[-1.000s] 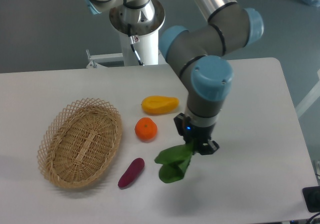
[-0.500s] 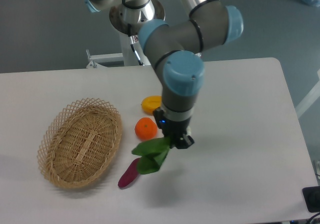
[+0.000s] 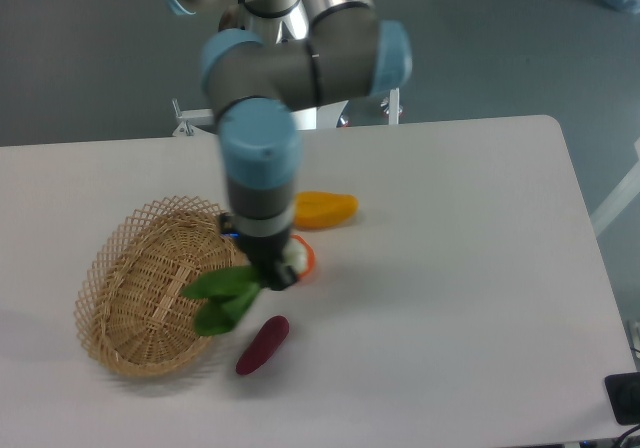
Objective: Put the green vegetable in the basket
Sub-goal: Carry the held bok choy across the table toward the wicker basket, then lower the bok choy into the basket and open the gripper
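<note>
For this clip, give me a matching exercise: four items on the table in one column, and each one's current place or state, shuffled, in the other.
Items:
1. green vegetable
2. basket
3. purple sweet potato
4. yellow fruit

States:
A. lying on the table just right of the basket's near end
B. hanging from the pincer, leaves over the basket's right rim
C. lying on the table beyond the arm, farthest from the camera
D. resting on the table at left, nothing inside it yet

Pairs: 1-B, 2-D, 3-A, 4-C
</note>
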`<state>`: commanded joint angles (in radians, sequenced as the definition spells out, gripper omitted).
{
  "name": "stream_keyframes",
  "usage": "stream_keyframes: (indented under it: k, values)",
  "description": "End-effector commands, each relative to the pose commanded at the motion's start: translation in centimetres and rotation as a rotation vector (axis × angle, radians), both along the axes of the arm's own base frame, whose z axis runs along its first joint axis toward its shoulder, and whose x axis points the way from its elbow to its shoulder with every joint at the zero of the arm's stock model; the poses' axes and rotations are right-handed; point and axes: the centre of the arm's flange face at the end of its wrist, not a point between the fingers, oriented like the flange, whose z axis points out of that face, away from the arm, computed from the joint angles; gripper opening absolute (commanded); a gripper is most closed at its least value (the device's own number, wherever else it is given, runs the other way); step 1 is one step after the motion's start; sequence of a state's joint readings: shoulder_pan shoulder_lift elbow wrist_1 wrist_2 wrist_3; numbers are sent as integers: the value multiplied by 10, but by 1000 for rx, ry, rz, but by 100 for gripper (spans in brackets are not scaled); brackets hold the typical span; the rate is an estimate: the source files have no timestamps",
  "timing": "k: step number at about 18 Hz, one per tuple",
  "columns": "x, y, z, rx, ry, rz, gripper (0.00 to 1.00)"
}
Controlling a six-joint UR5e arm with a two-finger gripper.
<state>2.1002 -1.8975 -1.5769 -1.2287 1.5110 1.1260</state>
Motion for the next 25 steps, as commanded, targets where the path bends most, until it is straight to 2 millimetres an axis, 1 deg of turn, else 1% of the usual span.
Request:
stream_keyframes:
  k: [4,6,8,11,12,13,14,16,18,19,22,25]
  values:
    - [34,6,-25,-39,-26,-18,16]
    - [52,14,-37,-41,-26,-29,17]
    - [59,20,-41,-27,-24,-26,19]
    - [67,24,-42,-16,-22,-22,24]
    - [71,25,-44,-18,-25,-28,27]
    - [71,25,-45,-19,-27,-28,33]
    - [72,26,-48,-22,-28,-31,47]
    - [71,27,-52,-29,-31,-31,64]
    - [71,28,-52,-22,-28,-39,98]
    - [71,28,-50,-16,-25,-33,100]
    - [70,28,-44,-6,-19,-30,100]
    - [61,26,-37,6,-12,-20,100]
